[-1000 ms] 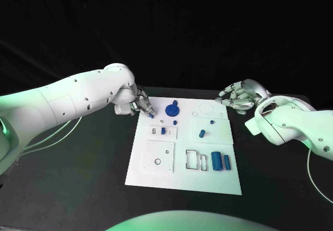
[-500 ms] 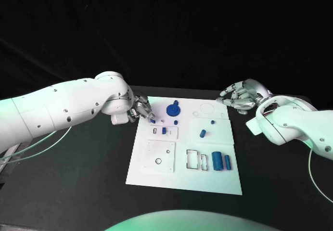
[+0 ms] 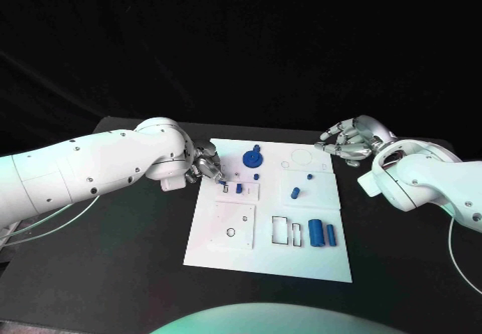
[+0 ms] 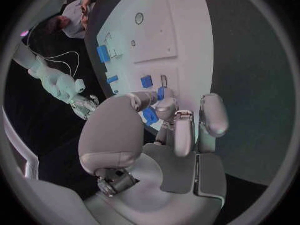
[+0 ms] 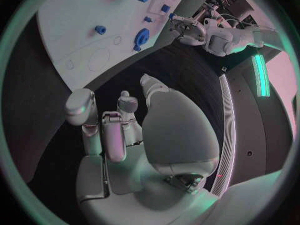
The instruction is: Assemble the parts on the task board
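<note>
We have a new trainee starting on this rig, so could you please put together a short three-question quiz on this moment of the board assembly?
1. True or false: the left hand holds a small blue part over the task board.
2. Which hand hangs beside the board, off its far right corner? A) left B) right C) both
3. Fill in: the large blue cylinder lies near the board's ____ right corner.

Key:
1. True; the left wrist view shows the part pinched between its fingers.
2. B; the right hand is curled in and holds nothing.
3. near
</note>
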{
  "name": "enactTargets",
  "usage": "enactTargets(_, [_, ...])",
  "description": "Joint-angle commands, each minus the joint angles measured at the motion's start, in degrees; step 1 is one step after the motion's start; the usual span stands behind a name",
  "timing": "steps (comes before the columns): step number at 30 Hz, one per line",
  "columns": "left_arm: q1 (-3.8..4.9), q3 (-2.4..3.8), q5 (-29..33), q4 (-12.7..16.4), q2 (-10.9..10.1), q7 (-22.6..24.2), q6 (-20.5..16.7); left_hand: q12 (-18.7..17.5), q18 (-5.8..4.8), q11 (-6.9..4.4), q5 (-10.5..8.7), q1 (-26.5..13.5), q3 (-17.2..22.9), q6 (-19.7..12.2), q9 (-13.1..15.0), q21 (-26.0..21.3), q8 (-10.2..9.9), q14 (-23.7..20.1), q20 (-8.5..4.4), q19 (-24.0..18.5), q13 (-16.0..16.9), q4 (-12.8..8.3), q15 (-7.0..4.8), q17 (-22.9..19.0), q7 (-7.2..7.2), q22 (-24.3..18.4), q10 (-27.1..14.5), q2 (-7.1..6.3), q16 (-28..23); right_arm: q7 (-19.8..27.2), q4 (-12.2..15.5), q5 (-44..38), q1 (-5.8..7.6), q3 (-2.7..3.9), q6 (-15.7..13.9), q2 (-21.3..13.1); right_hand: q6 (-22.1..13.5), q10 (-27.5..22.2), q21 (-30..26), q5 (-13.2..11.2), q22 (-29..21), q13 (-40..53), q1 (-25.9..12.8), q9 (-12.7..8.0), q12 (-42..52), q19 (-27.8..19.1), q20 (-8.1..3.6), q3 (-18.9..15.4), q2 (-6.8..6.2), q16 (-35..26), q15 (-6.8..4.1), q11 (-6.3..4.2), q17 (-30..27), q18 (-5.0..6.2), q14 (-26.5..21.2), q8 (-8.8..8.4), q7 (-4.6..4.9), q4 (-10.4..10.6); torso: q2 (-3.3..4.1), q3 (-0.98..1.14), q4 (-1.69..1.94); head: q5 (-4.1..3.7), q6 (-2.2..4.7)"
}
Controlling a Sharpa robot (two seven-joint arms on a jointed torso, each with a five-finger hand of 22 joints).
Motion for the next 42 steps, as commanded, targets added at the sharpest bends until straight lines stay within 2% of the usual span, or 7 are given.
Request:
enactTargets(1, [-0.27,0.03,-2.4,0.4,0.2,0.7,-0.2,0.4,-0.01,0.05,-0.07,-0.4,8.0,1.2,6.2,0.3,0.3,6.1,0.06,0.3,0.1,-7.6,-0.53,15.1,-0.84,1.8,0.4,0.30,0.4,0.1,0.1,-0.6,-0.07,0.00,0.7,0.0,-0.4,0.1,-0.1,0.3,0.0,-0.1,-0.4,0.0,0.3,0.2,-0.06,0.3,0.00,-0.2,0.00,-0.10,6.2,0.62,3.5,0.33,0.12,0.1,0.09,0.09,-0.14,0.07,-0.10])
enactTargets(13, [-0.87,-0.06,-3.2,0.3,1.6,0.2,1.4,0.5,-0.02,0.01,0.62,-0.9,8.7,1.5,6.2,0.3,0.5,6.1,-0.02,0.4,0.2,-8.0,-0.61,15.1,-0.90,1.9,0.7,0.00,0.4,0.1,0.0,-0.6,-0.10,0.00,0.7,0.0,-0.5,0.0,-0.1,0.4,0.0,-0.1,-0.4,-0.1,0.3,0.2,-0.06,0.4,-0.02,-0.2,-0.01,-0.11,6.2,0.62,3.5,0.39,0.12,0.1,0.08,0.20,-0.15,0.03,-0.49])
enactTargets(24, [-0.93,-0.12,-3.5,0.3,1.7,-0.9,3.8,0.5,-0.03,-0.02,1.44,-1.3,9.1,1.8,6.3,0.3,0.7,6.1,-0.09,0.5,0.2,-8.4,-0.66,15.1,-0.94,2.0,0.8,-0.21,0.4,0.1,0.0,-0.5,-0.13,0.00,0.7,0.1,-0.5,0.0,-0.1,0.4,0.0,-0.2,-0.5,-0.1,0.3,0.2,-0.07,0.4,-0.05,-0.2,-0.01,-0.10,6.3,0.61,3.5,0.43,0.12,0.2,0.05,0.12,-0.09,0.00,-0.63])
enactTargets(42, [-0.95,-0.11,-4.2,0.2,1.6,-1.9,3.8,0.6,-0.03,-0.03,1.80,-1.5,9.3,1.9,6.4,0.3,0.9,6.1,-0.12,0.5,0.2,-8.6,-0.70,15.1,-0.96,2.0,0.9,-0.28,0.4,0.3,0.0,-0.5,-0.14,0.00,0.7,0.1,-0.5,0.1,-0.1,0.4,0.0,-0.2,-0.6,-0.1,0.4,0.2,-0.07,0.4,-0.09,-0.2,-0.01,-0.10,6.3,0.60,3.5,0.49,0.12,0.2,0.03,0.05,-0.05,0.03,-0.60])
